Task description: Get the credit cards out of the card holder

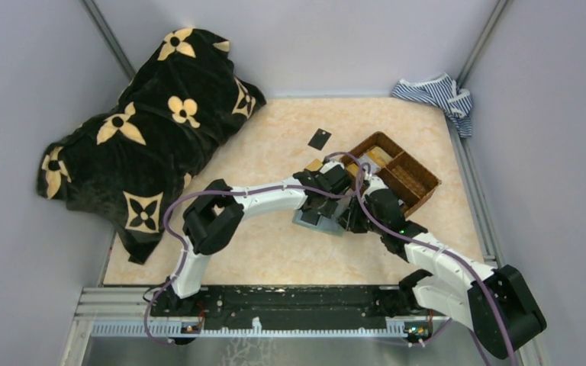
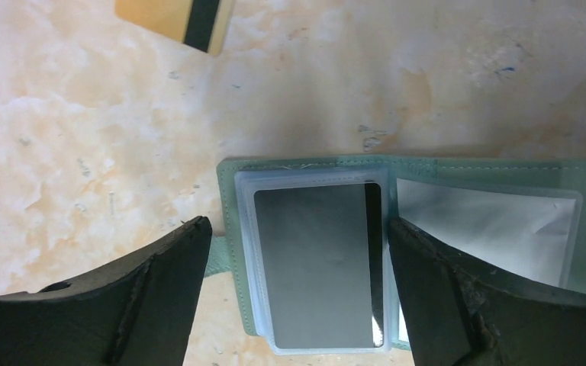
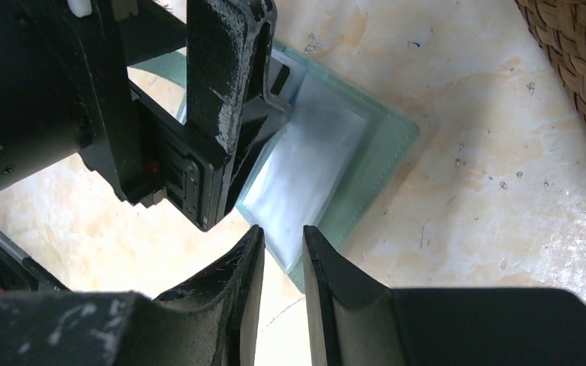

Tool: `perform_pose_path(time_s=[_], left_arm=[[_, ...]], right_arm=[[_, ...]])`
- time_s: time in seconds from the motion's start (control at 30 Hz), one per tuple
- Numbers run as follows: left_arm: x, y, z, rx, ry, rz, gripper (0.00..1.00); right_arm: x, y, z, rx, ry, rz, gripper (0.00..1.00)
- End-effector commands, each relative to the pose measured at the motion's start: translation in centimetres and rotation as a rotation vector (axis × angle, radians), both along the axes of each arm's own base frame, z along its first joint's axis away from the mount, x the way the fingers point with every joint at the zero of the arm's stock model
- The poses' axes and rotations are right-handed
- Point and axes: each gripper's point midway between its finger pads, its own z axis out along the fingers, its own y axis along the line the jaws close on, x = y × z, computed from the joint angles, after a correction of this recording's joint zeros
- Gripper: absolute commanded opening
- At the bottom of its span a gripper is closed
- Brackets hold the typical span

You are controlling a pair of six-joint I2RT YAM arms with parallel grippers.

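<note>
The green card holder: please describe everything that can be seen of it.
The card holder is a sage-green bifold with stitched edges, lying open and flat on the marbled table. Inside are clear plastic sleeves: one holds a dark grey card, the other looks pale. The open left gripper straddles the dark card's half; whether it touches is unclear.

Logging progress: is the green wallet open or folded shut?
Open. The card holder lies spread flat, both sleeves facing up, a dark card inside one.

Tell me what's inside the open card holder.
Clear plastic sleeves line the card holder. One shows a dark grey card; the neighbouring sleeve looks pale. Anything stacked beneath is covered, and the left gripper hides the pale sleeve's lower part.
</note>
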Motion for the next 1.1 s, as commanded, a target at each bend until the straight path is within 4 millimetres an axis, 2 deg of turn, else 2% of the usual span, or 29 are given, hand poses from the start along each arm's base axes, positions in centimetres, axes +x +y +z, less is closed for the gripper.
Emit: perform_pose_path(time_s=[0.0,0.13,0.33,1.07], left_arm=[[0.6,1.7,0.3,0.1,-0.043,0.052,0.91],[0.3,1.8,0.4,0.126,-0.051,0.052,0.9],[-0.2,1.4,-0.6,0.143,-0.033,0.052,0.84],[-1.1,1.9,-3.0,0.192,0.021,0.052,0.68]], right_arm=[[0.7,0.9,1.1,0.04,-0.051,0.015,0.26],[0.8,0.9,1.0,0.042,-0.051,0.016,0.26],[0.7,0.9,1.1,0.044,-0.051,0.015,0.26],[0.7,0.8,0.8,0.041,-0.048,0.009,0.26]])
